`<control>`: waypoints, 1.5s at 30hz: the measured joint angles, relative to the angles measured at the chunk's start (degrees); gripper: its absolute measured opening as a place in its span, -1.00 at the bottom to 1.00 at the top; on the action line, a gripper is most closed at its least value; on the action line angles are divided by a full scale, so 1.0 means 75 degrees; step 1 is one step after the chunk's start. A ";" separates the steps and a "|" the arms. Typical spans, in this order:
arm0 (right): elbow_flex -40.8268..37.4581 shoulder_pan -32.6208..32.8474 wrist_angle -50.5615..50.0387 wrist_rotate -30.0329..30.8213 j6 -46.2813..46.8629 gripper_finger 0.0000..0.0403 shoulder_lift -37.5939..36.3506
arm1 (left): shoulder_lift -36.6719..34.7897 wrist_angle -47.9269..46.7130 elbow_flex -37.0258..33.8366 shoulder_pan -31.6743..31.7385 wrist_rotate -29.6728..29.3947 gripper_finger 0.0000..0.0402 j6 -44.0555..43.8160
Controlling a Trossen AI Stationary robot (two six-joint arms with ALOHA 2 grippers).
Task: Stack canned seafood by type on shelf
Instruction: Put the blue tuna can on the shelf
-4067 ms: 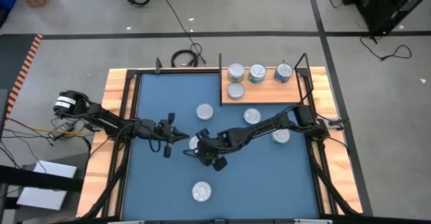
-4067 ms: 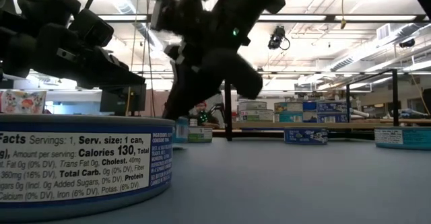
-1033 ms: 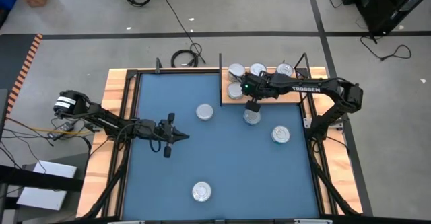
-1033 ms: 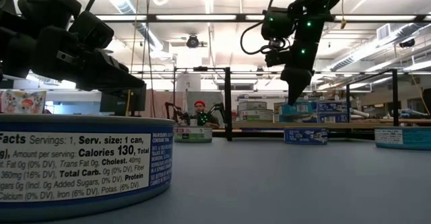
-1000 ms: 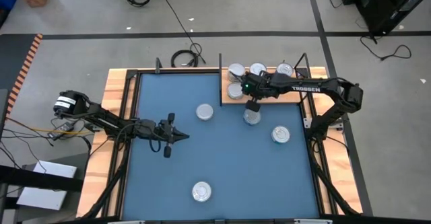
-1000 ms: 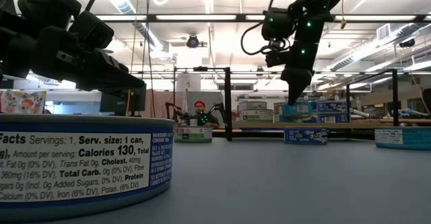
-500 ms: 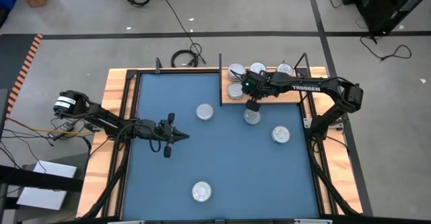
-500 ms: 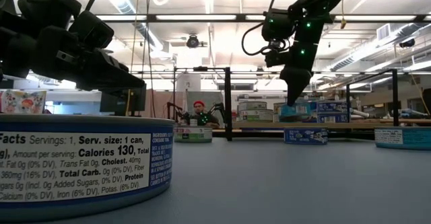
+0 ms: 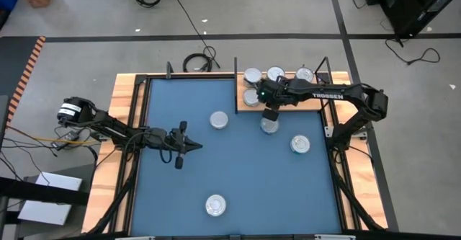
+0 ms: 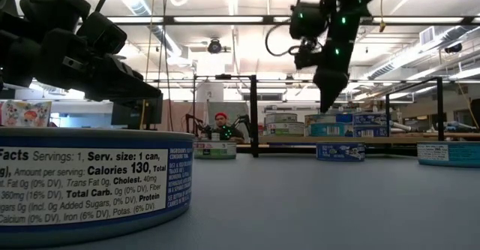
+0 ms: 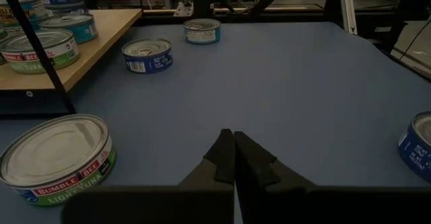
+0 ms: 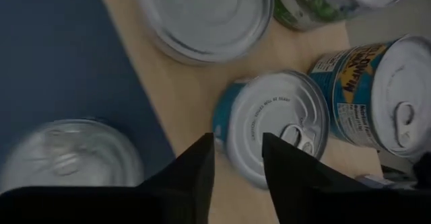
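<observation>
The light-brown wooden shelf (image 9: 288,101) lies at the far right of the blue mat. Several tins stand on it: three in a far row (image 9: 275,74) and two nearer (image 9: 251,96). My right gripper (image 9: 270,114) is open above the shelf's near edge. Below its fingers (image 12: 237,157), a teal-sided tin (image 12: 269,123) rests on its base on the shelf (image 12: 182,96). In the low view the gripper (image 10: 330,103) hangs clear above this tin (image 10: 324,128). My left gripper (image 9: 189,146) is shut and empty above the mat's left half (image 11: 234,160).
Loose tins stand on the mat: one just near the shelf (image 9: 269,125), one mid-mat (image 9: 218,120), one at the right (image 9: 300,144), one close to the near edge (image 9: 215,205). Thin black posts rise at the shelf's corners (image 9: 236,74). A person sits beyond the table (image 10: 220,122).
My right gripper has set down the teal tin, which now stands on the shelf. The left arm has kept still.
</observation>
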 joint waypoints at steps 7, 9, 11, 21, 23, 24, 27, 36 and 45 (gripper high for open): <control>0.0328 0.1275 -0.0176 0.0111 0.0735 -0.52 -0.0067 | 0.0000 -0.0135 0.0346 -0.0006 0.0790 -0.99 0.0088; 0.0095 0.1645 0.0084 0.0089 0.0919 -0.67 -0.0059 | 0.0000 -0.0439 0.0596 -0.0008 0.1118 -0.99 -0.0021; -0.0187 0.2018 0.0475 0.0087 0.1088 -0.86 -0.0058 | 0.0000 -0.0922 0.0909 -0.0022 0.1452 -0.99 -0.0056; -0.0737 0.4153 0.1635 0.0117 0.2650 -0.97 -0.0058 | 0.0001 -0.5970 0.3240 -0.0427 0.2239 -0.96 -0.0695; -0.0795 0.4486 0.1534 0.0430 0.2995 -0.96 -0.0058 | 0.0002 -0.6502 0.3553 -0.0511 0.2381 -0.92 -0.0743; -0.0825 0.4603 0.1408 0.0651 0.3168 -0.93 -0.0058 | 0.0001 -0.6662 0.3685 -0.0537 0.2473 -0.89 -0.0791; -0.1015 0.4623 0.0916 0.1144 0.3568 -0.83 -0.0058 | 0.0000 -0.6826 0.3927 -0.0603 0.2664 -0.82 -0.0811; -0.2043 0.3561 0.1164 0.0959 0.3026 -0.45 -0.0026 | 0.0000 -0.6925 0.3987 -0.0612 0.2135 -0.75 -0.0810; -0.2831 0.3043 0.2509 0.0275 0.2001 -0.51 -0.0029 | 0.0000 -0.7098 0.3990 -0.0609 0.1578 -0.75 -0.0772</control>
